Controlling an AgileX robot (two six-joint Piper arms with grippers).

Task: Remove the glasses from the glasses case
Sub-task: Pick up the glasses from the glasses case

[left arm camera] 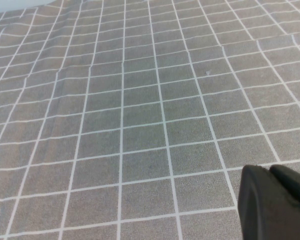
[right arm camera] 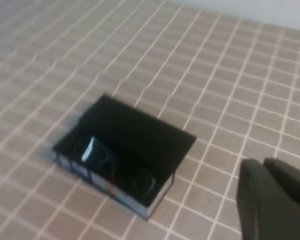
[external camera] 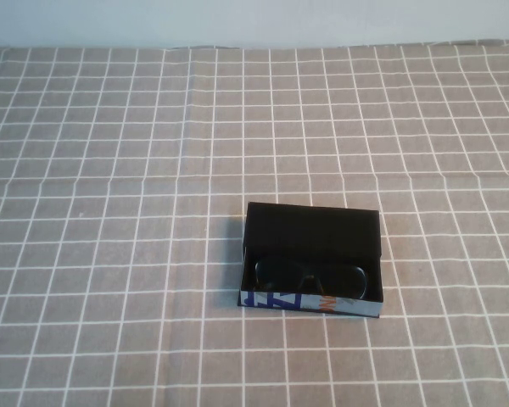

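I see the tabletop (external camera: 110, 170) spread with a grey cloth gridded in white, slightly creased. On it, right of centre and toward my side, sits the glasses case (external camera: 312, 225), a rectangular box lying long axis left to right, black lid folded back, front wall blue-and-white with an orange mark. Inside lie the glasses (external camera: 310, 277), glossy black, thick-rimmed, parallel to that front wall. My right gripper (right arm camera: 276, 200) hovers off the case's end, so I judge the right arm nearer; its jaws are closed. My left gripper (left arm camera: 275, 202) hangs over bare cloth; its jaws are closed too.
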